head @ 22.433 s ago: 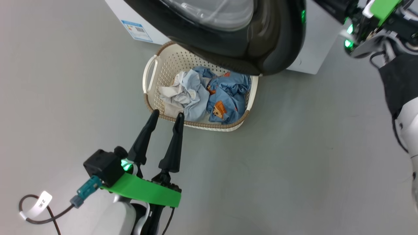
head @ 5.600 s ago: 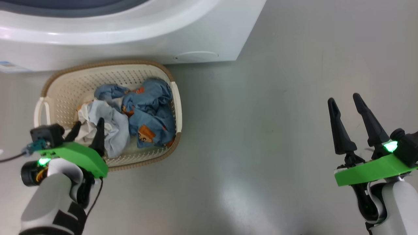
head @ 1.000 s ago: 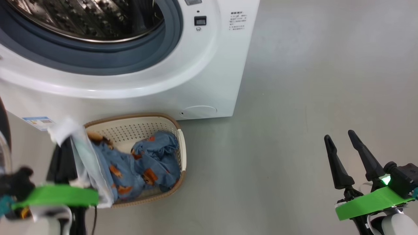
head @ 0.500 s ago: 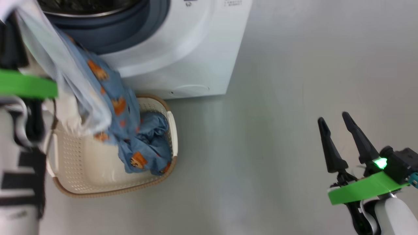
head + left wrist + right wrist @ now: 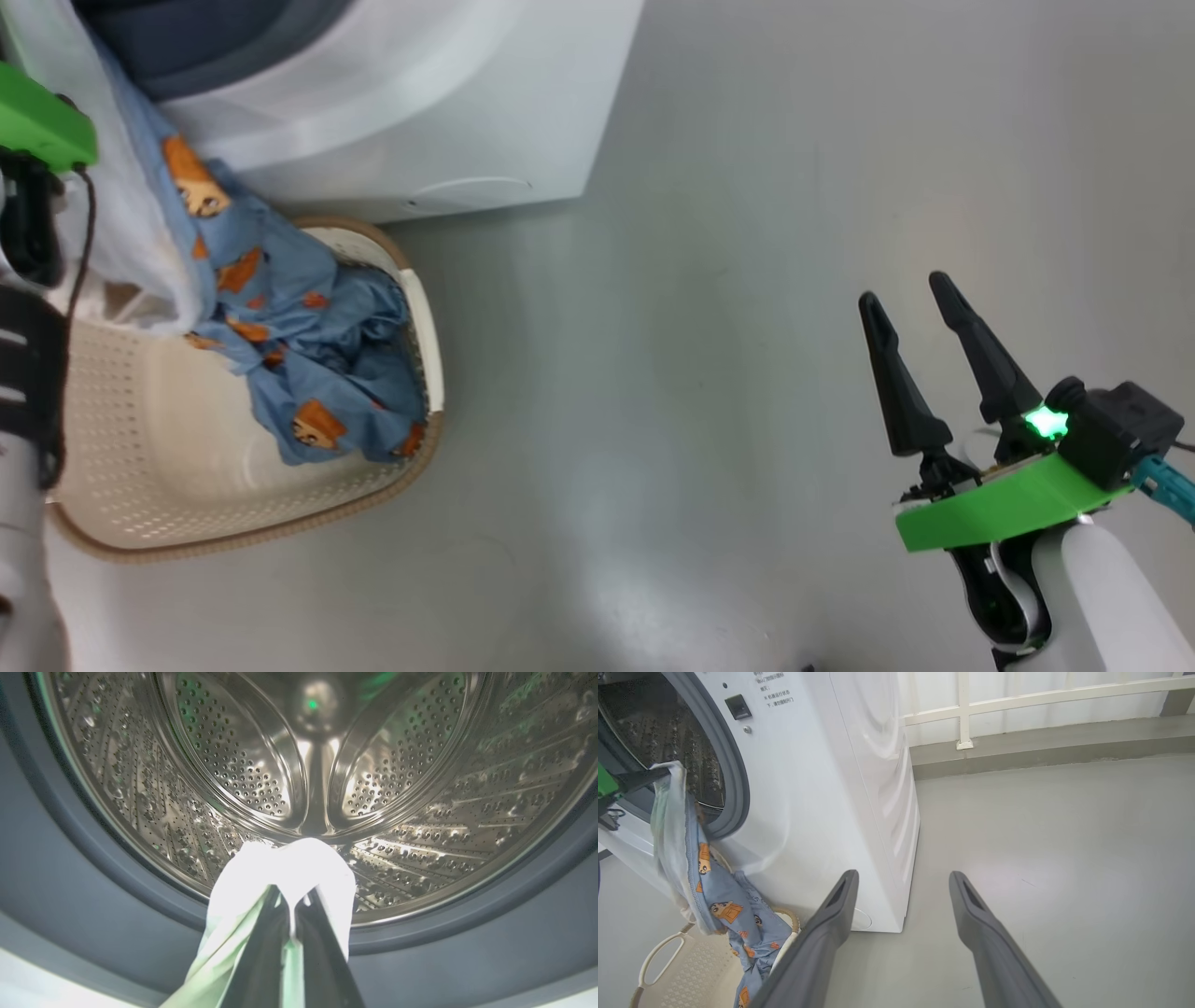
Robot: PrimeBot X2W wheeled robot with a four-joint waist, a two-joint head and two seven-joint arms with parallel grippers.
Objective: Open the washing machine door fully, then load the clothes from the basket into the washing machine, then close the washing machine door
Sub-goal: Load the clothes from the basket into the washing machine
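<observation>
Worryingly, the left gripper (image 5: 295, 896) is clenched on only the pale white garment (image 5: 131, 205) at upper left by the drum (image 5: 317, 765) mouth, so the blue cartoon-print garment (image 5: 299, 345) trailing into the basket (image 5: 121, 448) may slip off or snag the gasket (image 5: 467, 952), while the lower-right right gripper (image 5: 903, 288) stands released.

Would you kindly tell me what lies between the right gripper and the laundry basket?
Just bare grey floor. In the head view, the right gripper, jaws open, hangs off to the side of the basket, with nothing lying between them.
</observation>
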